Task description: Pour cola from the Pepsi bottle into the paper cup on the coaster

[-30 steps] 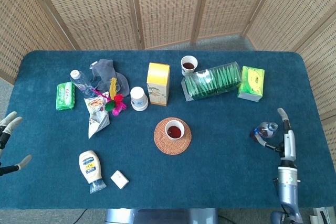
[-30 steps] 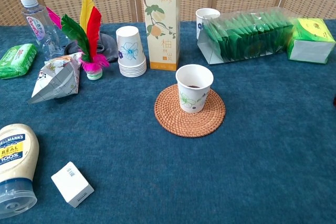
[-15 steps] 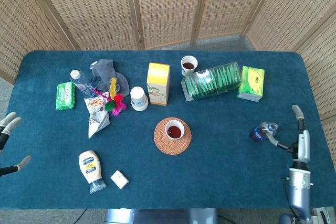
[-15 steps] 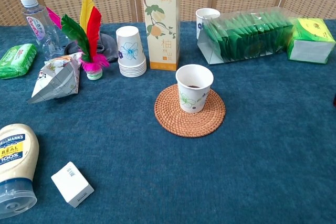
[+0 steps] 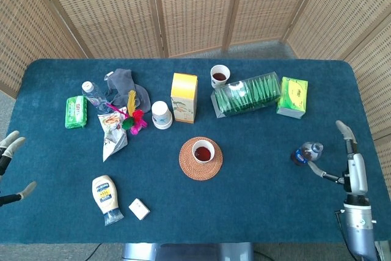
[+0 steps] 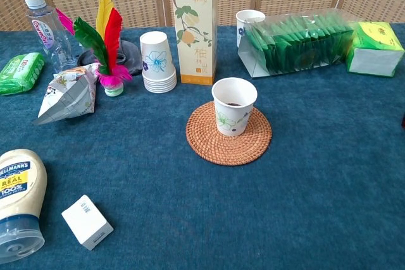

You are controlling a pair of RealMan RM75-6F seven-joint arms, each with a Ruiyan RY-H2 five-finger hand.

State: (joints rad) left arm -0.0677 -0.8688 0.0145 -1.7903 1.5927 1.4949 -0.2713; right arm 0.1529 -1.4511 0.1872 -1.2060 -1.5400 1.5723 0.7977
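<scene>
The paper cup (image 5: 203,150) (image 6: 234,106) stands on the round woven coaster (image 5: 189,166) (image 6: 221,147) mid-table, with dark cola inside. The Pepsi bottle (image 5: 303,153) stands upright near the right edge in the head view; the chest view does not show it. My right hand (image 5: 349,160) is open to the right of the bottle, fingers spread, apart from it. My left hand (image 5: 11,164) is open at the far left edge, holding nothing.
A yellow juice carton (image 5: 184,97) (image 6: 194,24), a stack of paper cups (image 5: 162,114) (image 6: 157,62), a second filled cup (image 5: 220,76), green packets in a clear box (image 5: 247,94), a green tissue box (image 5: 292,96), a water bottle (image 5: 95,96), a feather shuttlecock (image 6: 107,45), a mayonnaise bottle (image 5: 106,198) and a small white box (image 5: 139,208).
My right hand has risen and drawn back a little from the Pepsi bottle. The bottle stays standing. The left hand has not moved.
</scene>
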